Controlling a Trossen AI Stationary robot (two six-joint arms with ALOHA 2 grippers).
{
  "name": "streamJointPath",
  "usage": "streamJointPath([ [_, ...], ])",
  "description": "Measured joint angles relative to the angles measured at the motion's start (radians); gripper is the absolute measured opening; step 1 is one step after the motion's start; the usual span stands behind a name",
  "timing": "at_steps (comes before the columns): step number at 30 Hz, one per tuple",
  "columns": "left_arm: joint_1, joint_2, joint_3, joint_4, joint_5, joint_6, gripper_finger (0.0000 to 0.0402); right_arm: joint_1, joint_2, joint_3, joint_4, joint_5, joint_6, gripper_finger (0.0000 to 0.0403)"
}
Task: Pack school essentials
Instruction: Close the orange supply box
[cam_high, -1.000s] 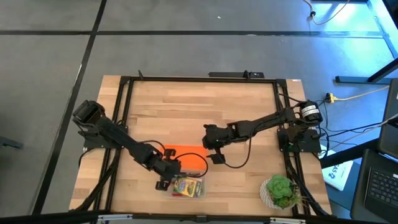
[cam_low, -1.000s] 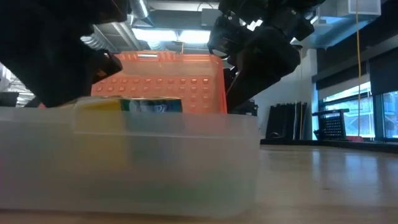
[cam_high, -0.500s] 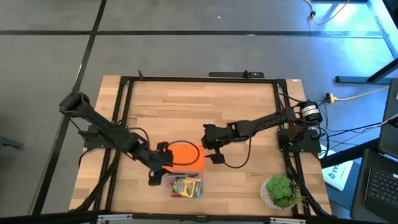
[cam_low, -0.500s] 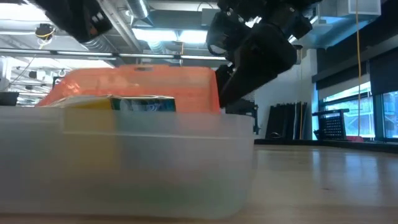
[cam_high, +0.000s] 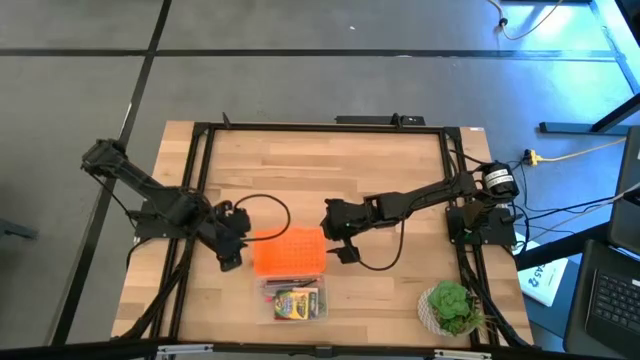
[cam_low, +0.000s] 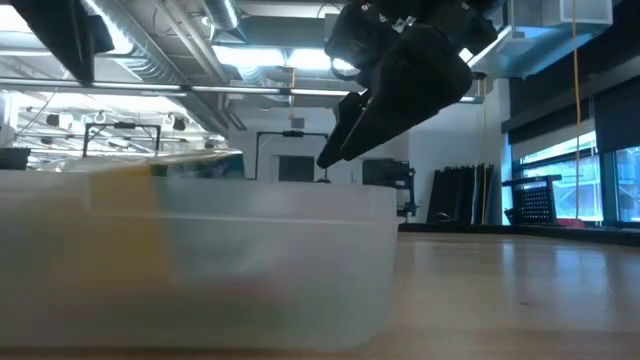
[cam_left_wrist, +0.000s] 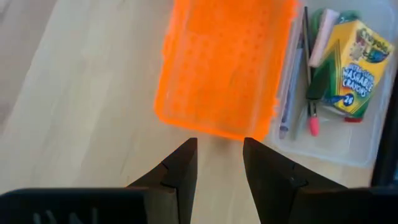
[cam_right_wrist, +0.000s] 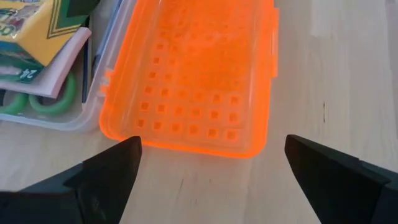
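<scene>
**Orange lid lies open beside the packed box, both grippers clear of it**

The left gripper (cam_high: 229, 256) holds its 2 fingers (cam_left_wrist: 180, 171) a narrow gap apart with nothing between them. In the left wrist view the tips stop just short of the near edge of the orange perforated lid (cam_high: 289, 251), not touching it. The right gripper (cam_high: 341, 246) stands spread wide, its 2 fingers (cam_right_wrist: 102, 174) far apart and empty, framing the lid's edge from the other side without contact.

The left arm reaches in from the table's left side, elbow folded out beyond the frame, wrist raised near the lid's left edge. The right arm stretches from its base at the right side across the middle of the table, wrist angled down; in the low view it hangs above and behind the box.

The lid lies flat on the wooden table (cam_high: 400, 180), swung open from the clear plastic box (cam_high: 268, 305) and still joined to it along 1 long side. The box sits near the front edge of the table, just in front of the lid. Inside it, the yellow-green crayon box (cam_left_wrist: 351, 59) rests on top, with green-handled scissors (cam_right_wrist: 46, 99) and a pink pad (cam_right_wrist: 53, 59) partly under it, and thin pens or pencils (cam_left_wrist: 297, 68) lying along the wall nearest the lid. A potted plant (cam_high: 448, 305) stands at the table's front right corner, well apart.
</scene>
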Motion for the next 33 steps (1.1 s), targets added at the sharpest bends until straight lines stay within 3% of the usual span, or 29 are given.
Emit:
streamJointPath([
  [5, -0.037, 0.036, 0.0, 0.07, 0.002, -0.036, 0.0124, -0.008, 0.0, 0.0, -0.02, 0.002, 0.078, 0.0399],
  [10, -0.111, 0.149, 0.0, 0.238, -0.004, 0.058, 0.0124, -0.008, 0.0, 0.0, -0.049, 0.062, 0.131, 0.0399],
  [23, -0.208, 0.416, 0.0, 0.48, 0.055, 0.054, 0.0124, -0.025, 0.047, -0.006, -0.073, 0.184, 0.215, 0.0399],
  [33, -0.226, 0.482, 0.0, 0.515, 0.056, 0.056, 0.0124, -0.055, 0.142, -0.007, -0.017, 0.184, 0.229, 0.0399],
])
